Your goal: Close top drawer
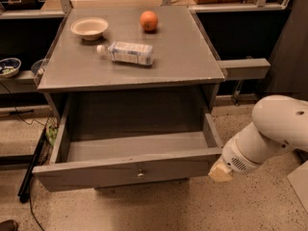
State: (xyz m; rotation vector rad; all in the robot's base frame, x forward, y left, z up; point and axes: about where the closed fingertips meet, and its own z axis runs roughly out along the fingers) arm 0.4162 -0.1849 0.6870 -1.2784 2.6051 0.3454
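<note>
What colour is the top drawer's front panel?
The top drawer is grey, camera view; the gripper is by its right end.

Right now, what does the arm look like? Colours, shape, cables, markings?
Smooth white arm, bulbous rounded shells, a small perforated vent patch near the wrist. The gripper end shows as a cream block beside the front right corner of the top drawer. No cables or lettering visible.
</note>
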